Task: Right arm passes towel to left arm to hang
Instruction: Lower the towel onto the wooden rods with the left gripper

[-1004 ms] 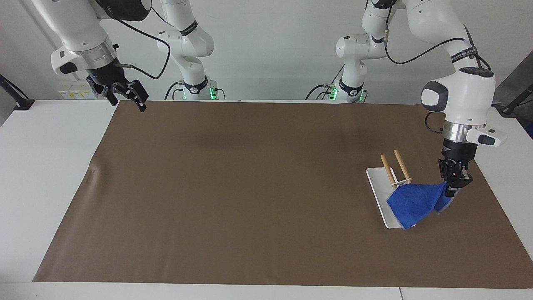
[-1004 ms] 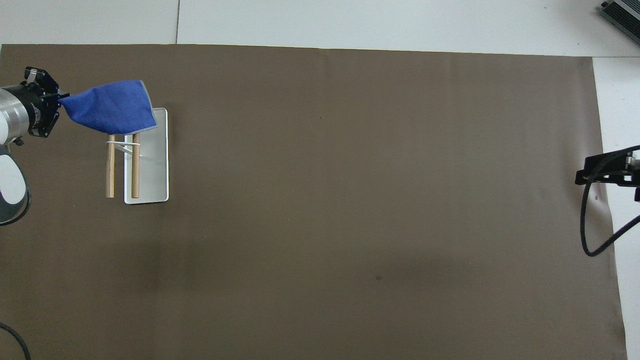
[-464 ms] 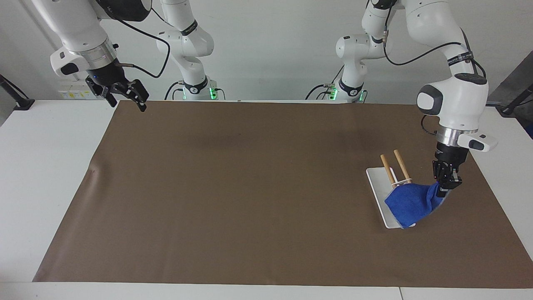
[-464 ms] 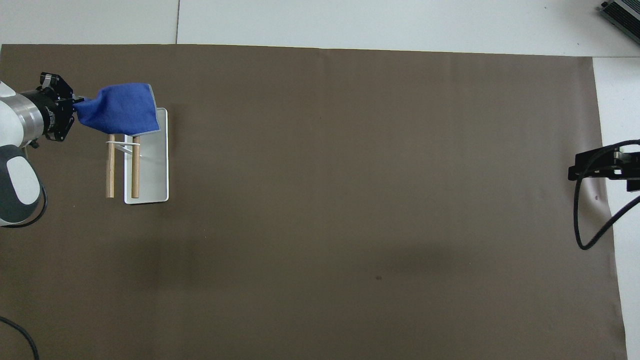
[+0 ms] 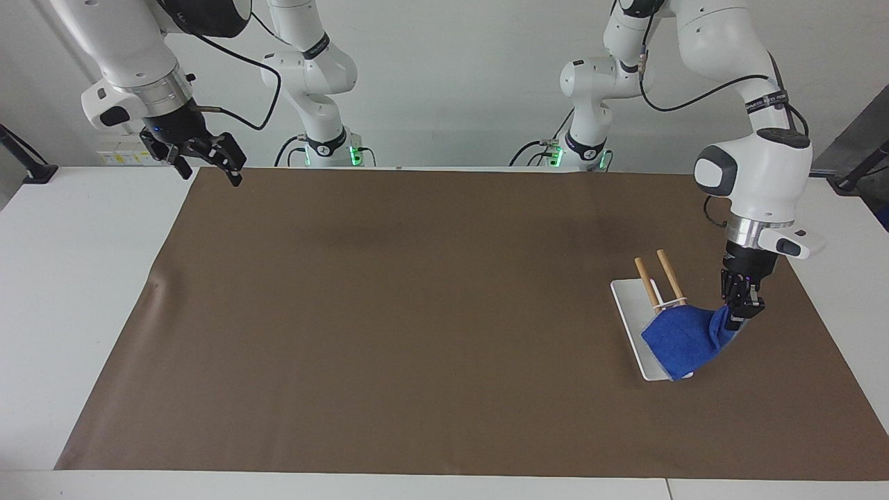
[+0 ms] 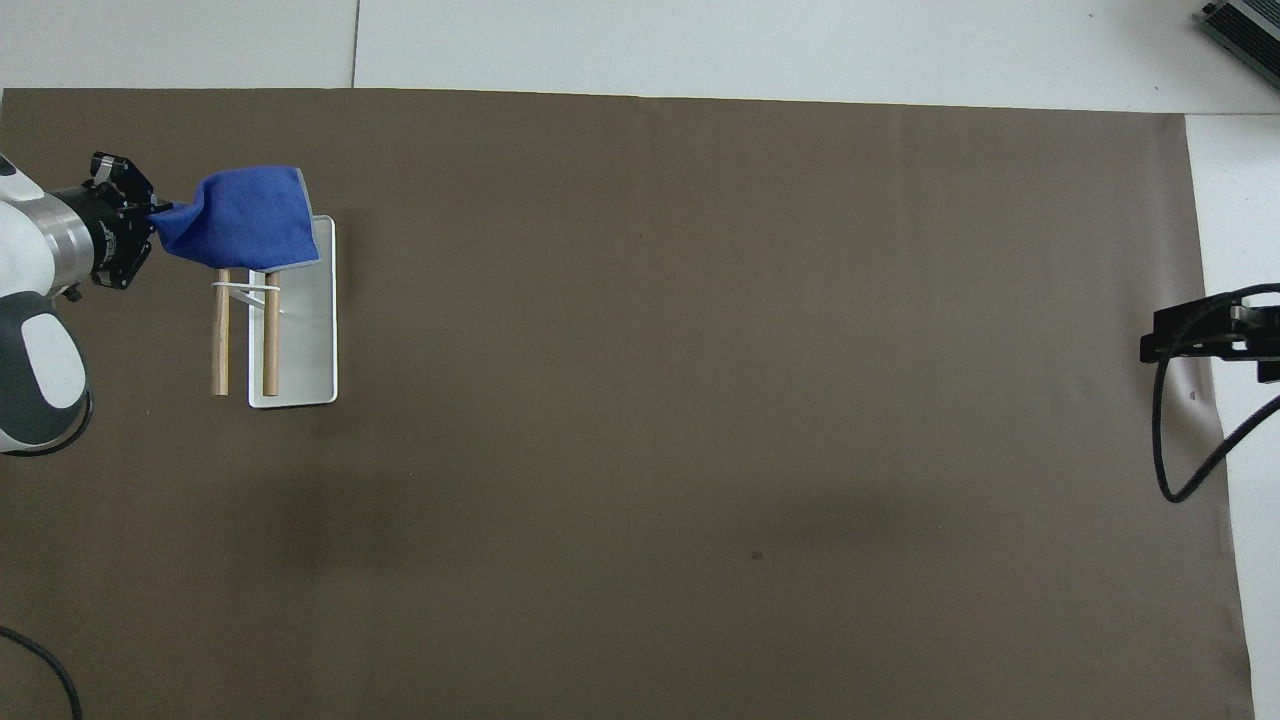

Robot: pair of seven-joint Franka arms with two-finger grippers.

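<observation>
The towel (image 5: 684, 338) is draped over the farther ends of the two wooden rails of the rack (image 5: 660, 280), hanging down over the rack's white base plate (image 5: 628, 305). One corner still runs to the left claw (image 5: 738, 314), just beside the rack toward the left arm's end of the table.

A second ago that corner was stretched out taut from the rack. Since then the claw has moved in toward the rails and the cloth has bunched up and slackened — more of it now rests on the rack than hangs from the claw. To me that reads as the hanging step near its end, with letting go of the corner as what remains.

Whether the left claw has already loosened on the cloth I cannot tell: its tips sit against the blue corner, and the pictures do not show a gap or a pinch.

The left arm (image 5: 757, 167) comes down steeply from its elbow, wrist bent over so the claw points downward and slightly toward the rack.

The right arm (image 5: 132, 52) waits well apart from the rack, its right claw (image 5: 208, 156) raised over the edge of the brown mat (image 5: 389, 312) at the right arm's end of the table (image 5: 76, 278) — fingers spread wide and empty.
</observation>
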